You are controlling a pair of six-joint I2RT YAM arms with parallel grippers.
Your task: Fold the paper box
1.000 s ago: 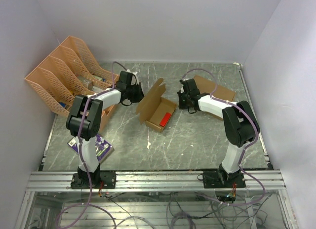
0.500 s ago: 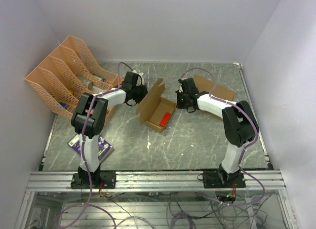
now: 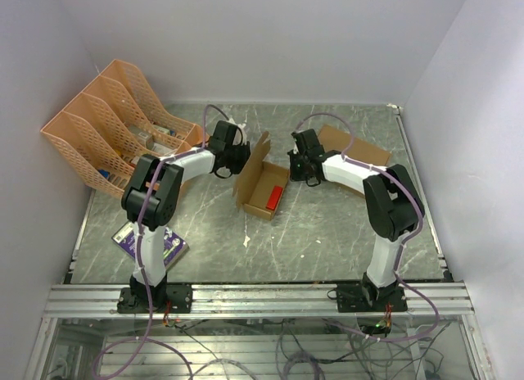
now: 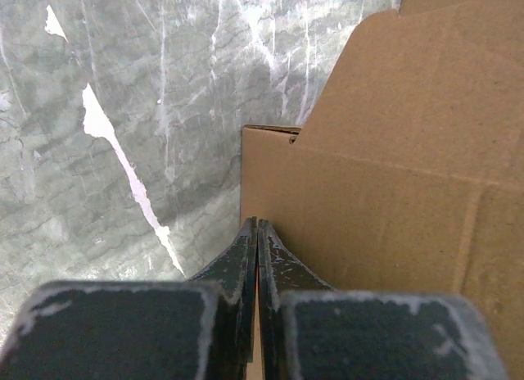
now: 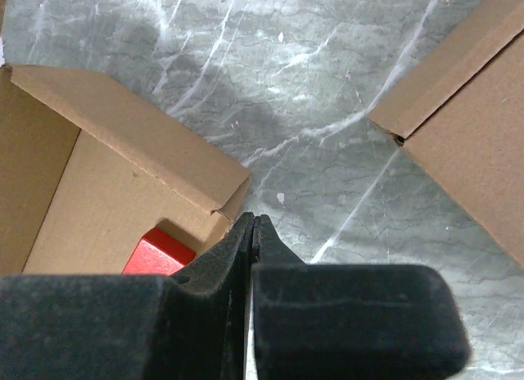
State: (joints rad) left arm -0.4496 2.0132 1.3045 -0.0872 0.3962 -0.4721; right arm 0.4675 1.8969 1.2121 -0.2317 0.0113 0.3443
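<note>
left gripper (image 4: 257,224): fingers pressed flat together, nothing between them. tips sit at the outer face of the raised lid of the small open paper box (image 3: 264,185) (plain brown thin cardboard), on the box's left side. can't confirm actual contact.

right gripper (image 5: 252,219): fully closed too, empty. tips just off the corner of the box's right wall, over the grey marble-pattern table (image 3: 327,224).

the box sits between the two grippers, tray open upward, lid flap standing tilted along its left edge. a red rectangular block (image 3: 274,196) lies inside the box, toward its near-right end.

a flat brown cardboard piece (image 3: 354,147) lies right of the box, partly under the right arm and apart from the box. an orange perforated plastic file rack (image 3: 106,122) stands well left of the box. a purple flat packet (image 3: 155,242) lies near-left of the box, by the left arm.
</note>
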